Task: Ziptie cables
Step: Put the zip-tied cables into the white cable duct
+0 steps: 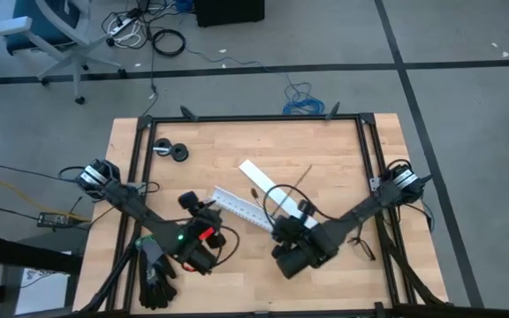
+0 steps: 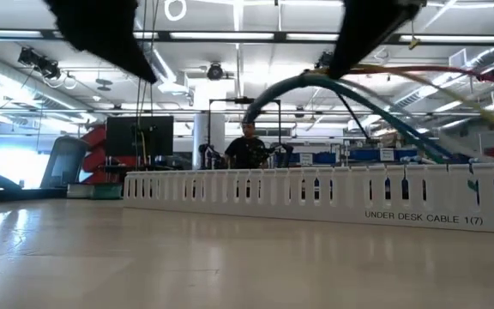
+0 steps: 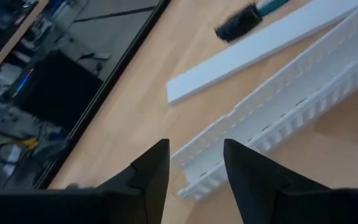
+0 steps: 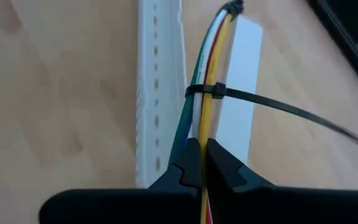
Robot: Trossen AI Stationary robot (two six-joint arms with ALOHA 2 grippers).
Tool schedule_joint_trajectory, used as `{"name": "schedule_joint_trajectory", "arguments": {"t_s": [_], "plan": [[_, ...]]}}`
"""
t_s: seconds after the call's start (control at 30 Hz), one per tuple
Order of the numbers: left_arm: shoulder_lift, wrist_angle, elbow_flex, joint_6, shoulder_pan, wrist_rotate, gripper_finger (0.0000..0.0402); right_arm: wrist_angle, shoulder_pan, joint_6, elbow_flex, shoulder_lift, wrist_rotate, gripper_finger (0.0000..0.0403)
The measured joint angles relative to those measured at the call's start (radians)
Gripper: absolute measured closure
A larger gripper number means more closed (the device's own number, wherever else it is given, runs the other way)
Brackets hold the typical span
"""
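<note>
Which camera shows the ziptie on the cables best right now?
The right wrist view: the ziptie is looped around the cables, its tail trailing off, just ahead of the right gripper shut on the bundle. The high view shows only a thin dark line. The low view shows the thin tail hanging from the cables, and the left wrist view shows no ziptie.

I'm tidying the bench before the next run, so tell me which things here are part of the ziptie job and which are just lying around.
Part of the job:
- cables, held in the shut right tool
- ziptie, already looped around them

Lying about:
- slotted white strip
- flat white strip
- black gloves
- small round black parts
- left tool, open and empty
</note>
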Motion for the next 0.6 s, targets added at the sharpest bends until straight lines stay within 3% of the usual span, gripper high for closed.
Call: {"name": "schedule_joint_trajectory", "arguments": {"t_s": [0.33,0.5,0.6], "plan": [[0.000,-0.270,-0.006,-0.348,-0.121,0.001,0.0239,0.345,-0.147,-0.343,-0.002,0.082,-0.103,0.0403],[0.000,-0.301,-0.006,-0.419,-0.167,0.009,0.0239,0.410,-0.196,-0.435,-0.002,0.117,-0.115,0.0403],[0.000,-0.301,-0.005,-0.422,-0.186,0.013,0.0239,0.458,-0.224,-0.488,-0.002,0.137,-0.192,0.0401]]}}
